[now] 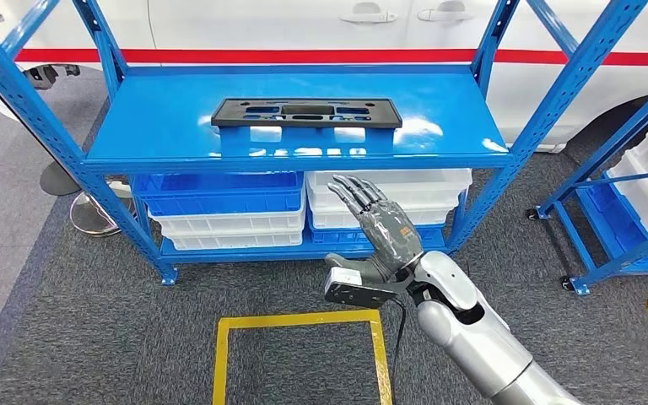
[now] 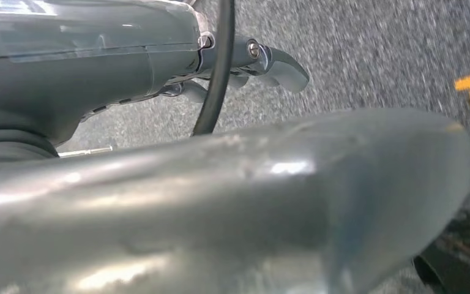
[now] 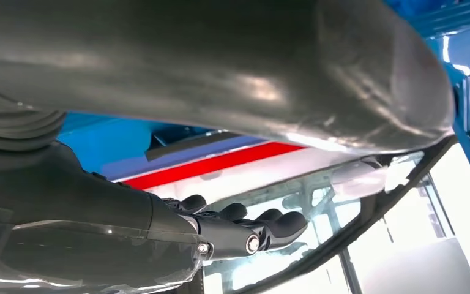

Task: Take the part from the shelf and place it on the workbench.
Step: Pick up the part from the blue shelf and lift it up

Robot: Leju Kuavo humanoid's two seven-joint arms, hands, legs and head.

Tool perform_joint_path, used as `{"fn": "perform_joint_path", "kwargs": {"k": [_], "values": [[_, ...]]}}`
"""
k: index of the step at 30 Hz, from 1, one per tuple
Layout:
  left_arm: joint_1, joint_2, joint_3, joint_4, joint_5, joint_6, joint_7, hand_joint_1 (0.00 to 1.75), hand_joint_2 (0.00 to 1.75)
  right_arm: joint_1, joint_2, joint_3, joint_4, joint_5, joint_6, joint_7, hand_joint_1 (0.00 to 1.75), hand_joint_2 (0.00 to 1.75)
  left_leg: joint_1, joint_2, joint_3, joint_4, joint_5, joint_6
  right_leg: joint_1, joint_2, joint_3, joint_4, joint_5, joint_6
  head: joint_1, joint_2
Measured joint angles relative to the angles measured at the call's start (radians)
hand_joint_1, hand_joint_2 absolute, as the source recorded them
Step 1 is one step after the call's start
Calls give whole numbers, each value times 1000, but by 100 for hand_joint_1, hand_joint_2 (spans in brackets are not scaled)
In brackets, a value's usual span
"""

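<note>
In the head view, the black part [image 1: 306, 112] lies flat on the top board of the blue shelf [image 1: 160, 126], towards the back and about midway along its width. The right hand [image 1: 381, 226] is raised in front of the shelf, lower than the top board and well apart from the part, its fingers [image 1: 356, 192] spread apart and holding nothing. White and blue bins [image 1: 219, 205] are stacked on the lower shelf board, and a yellow floor marking [image 1: 297, 320] runs across the grey carpet below. In the left wrist view, the left hand [image 2: 245, 61] hangs over grey carpet, its fingers open with nothing between them. In the right wrist view, the right hand's dark fingers lie extended side by side, empty, with the blue shelf behind them.
</note>
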Motion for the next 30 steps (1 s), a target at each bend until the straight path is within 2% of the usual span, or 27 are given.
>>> {"fn": "perform_joint_path", "kwargs": {"k": [1,2,3,4,5,6,7,10,11,13,14,15,16,17,18,19,20,21,25,26,27,29,30], "values": [[0,0,-1,0,-1,0,0,0,0,2,-1,0,0,0,0,0,0,0,-2,-1,4,0,-2,1,1,0,-6,-4,20,-3,0,0],[1,0,-1,0,-2,0,0,0,0,3,-2,0,0,0,0,0,0,0,-5,-1,9,0,-6,2,3,0,8,-45,57,-9,0,0],[1,0,-2,0,-2,0,0,0,0,3,-3,0,-1,0,0,0,0,0,-7,-2,16,0,-10,1,7,-1,36,-114,100,-18,0,0],[0,-1,-4,0,-2,-1,0,0,0,2,-4,0,-2,0,0,0,0,0,-11,-1,21,0,-14,0,12,-3,65,-180,131,-29,0,0],[0,-2,-6,0,-2,-1,-1,0,0,2,-5,0,-3,0,0,0,0,0,-12,-1,24,1,-18,-3,17,-6,88,-231,148,-37,0,0],[-1,-3,-8,0,-2,-1,-1,0,0,1,-5,0,-4,0,0,0,0,0,-11,0,25,0,-21,-7,21,-7,102,-262,153,-42,0,0],[-2,-4,-10,0,-2,-1,-1,0,0,1,-6,0,-5,0,0,0,0,0,-10,1,25,-1,-23,-12,24,-8,105,-270,148,-45,0,0],[-2,-4,-12,0,-2,-2,-1,0,0,1,-7,0,-10,0,0,0,0,0,-8,4,28,7,-35,-27,17,-6,122,-293,150,-51,0,0],[-3,-4,-12,0,-2,-2,-2,0,0,0,-7,0,-11,0,0,0,0,0,-8,3,16,36,-52,-32,13,-6,131,-301,151,-53,0,0],[-3,-3,-13,0,-2,-1,-2,0,0,0,-8,0,-12,0,1,0,0,0,-4,1,-43,153,-103,-42,10,-6,143,-308,148,-57,0,0],[-2,-3,-13,0,-1,-1,-2,0,0,1,-8,0,-12,0,2,0,0,0,-1,1,-81,219,-123,-47,10,-6,146,-307,145,-57,0,0],[-1,-3,-13,0,-1,-1,-2,0,0,3,-8,0,-12,0,3,0,0,0,2,1,-110,262,-126,-51,10,-6,150,-305,140,-57,0,0],[0,-3,-13,0,-1,-1,-2,0,0,5,-8,0,-11,0,4,0,0,0,5,1,-123,268,-109,-54,8,-5,154,-303,135,-55,0,0],[1,-3,-13,0,-1,-1,-2,0,0,6,-8,0,-11,0,4,0,0,0,7,2,-116,233,-73,-57,7,-3,159,-301,129,-53,0,0],[2,-2,-13,0,-1,-1,-2,0,0,7,-8,0,-11,0,4,0,0,0,10,2,-93,168,-28,-59,5,-2,165,-297,122,-49,0,0],[2,-2,-14,0,-1,-1,-2,0,0,7,-8,0,-11,0,4,0,0,0,12,1,-66,103,5,-61,5,-1,170,-293,114,-43,0,0],[2,-2,-14,0,-1,0,-2,0,0,6,-8,0,-12,0,4,0,0,0,11,0,-44,50,24,-58,6,0,171,-288,107,-37,0,0],[1,-1,-14,0,-1,0,-2,0,0,6,-8,0,-12,0,3,1,0,0,10,-1,-32,20,30,-53,7,0,171,-285,103,-31,0,0],[0,-2,-15,0,1,-1,-4,0,0,5,-8,0,-16,0,2,0,0,0,6,-2,-22,4,18,-23,5,-1,170,-276,89,-10,0,0],[1,-2,-15,0,2,-1,-5,0,0,4,-9,0,-17,0,2,0,0,0,7,-2,-17,2,17,-16,4,-1,161,-254,78,-6,0,0],[0,-2,-15,0,2,-1,-6,0,0,3,-9,0,-19,0,2,0,0,0,9,-2,-13,-1,14,-11,2,-2,138,-209,57,-2,0,0],[0,-1,-15,0,3,-2,-8,0,0,6,-10,0,-19,0,2,1,0,0,7,-1,-7,-1,7,-2,1,-2,57,-74,10,2,0,0],[0,-1,-15,0,3,-2,-9,0,0,9,-10,0,-19,0,2,1,0,0,5,-2,-3,-1,3,0,1,-2,18,-19,0,3,0,0]]}}
